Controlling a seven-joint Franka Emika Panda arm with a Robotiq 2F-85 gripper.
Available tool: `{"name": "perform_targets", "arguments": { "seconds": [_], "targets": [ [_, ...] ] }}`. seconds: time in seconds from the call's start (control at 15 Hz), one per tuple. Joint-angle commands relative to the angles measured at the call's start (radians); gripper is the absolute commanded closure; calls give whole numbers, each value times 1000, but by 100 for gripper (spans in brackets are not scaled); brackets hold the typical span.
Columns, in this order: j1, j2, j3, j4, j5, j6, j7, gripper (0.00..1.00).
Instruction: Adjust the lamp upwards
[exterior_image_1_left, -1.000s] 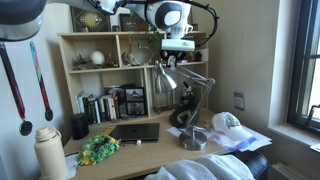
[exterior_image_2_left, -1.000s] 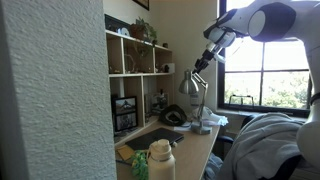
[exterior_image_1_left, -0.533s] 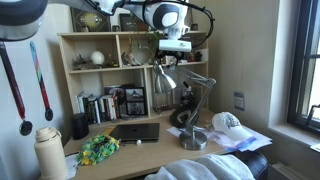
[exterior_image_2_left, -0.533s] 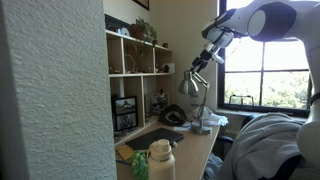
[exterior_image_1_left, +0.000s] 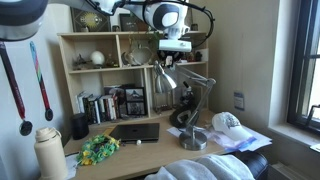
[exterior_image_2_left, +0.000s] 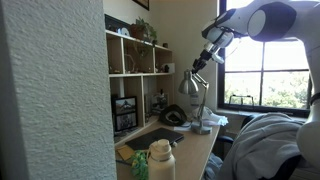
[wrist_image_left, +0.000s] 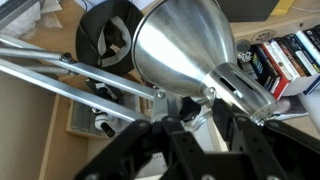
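The silver desk lamp stands on the desk in front of the shelf. Its shiny cone shade (exterior_image_1_left: 164, 77) hangs from a thin jointed arm (exterior_image_1_left: 203, 82) above a round silver base (exterior_image_1_left: 192, 141). It also shows in an exterior view (exterior_image_2_left: 188, 87). My gripper (exterior_image_1_left: 171, 62) comes down from above onto the joint behind the shade, also seen in an exterior view (exterior_image_2_left: 197, 65). In the wrist view the shade (wrist_image_left: 185, 45) fills the top and my gripper's (wrist_image_left: 205, 118) two black fingers close on the joint bracket between shade and arm rods (wrist_image_left: 70, 78).
A wooden shelf (exterior_image_1_left: 100, 38) with books (exterior_image_1_left: 100, 106) stands behind the lamp. A black microscope-like object (exterior_image_1_left: 186, 103) is under the lamp arm. A white cap (exterior_image_1_left: 228, 123), a dark flat pad (exterior_image_1_left: 135, 131), yellow flowers (exterior_image_1_left: 99, 148) and a bottle (exterior_image_1_left: 47, 152) are on the desk.
My gripper has crept slightly horizontally; otherwise nothing has visibly moved.
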Motion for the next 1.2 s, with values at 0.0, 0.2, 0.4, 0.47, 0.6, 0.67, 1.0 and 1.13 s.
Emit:
{"name": "perform_targets", "arguments": {
  "seconds": [0.0,0.2,0.4,0.47,0.6,0.67,1.0,1.13],
  "targets": [
    [-7,4,4,15,19,1,-12,88],
    [-8,7,2,18,17,1,-9,92],
    [-6,9,2,21,12,7,-8,92],
    [-4,9,2,24,7,9,-13,92],
    [2,12,1,31,-11,13,-12,92],
    [5,14,0,34,-19,14,-13,92],
    [33,21,-3,51,-111,45,-18,92],
    [46,23,-3,58,-155,58,-21,92]
  ]
}}
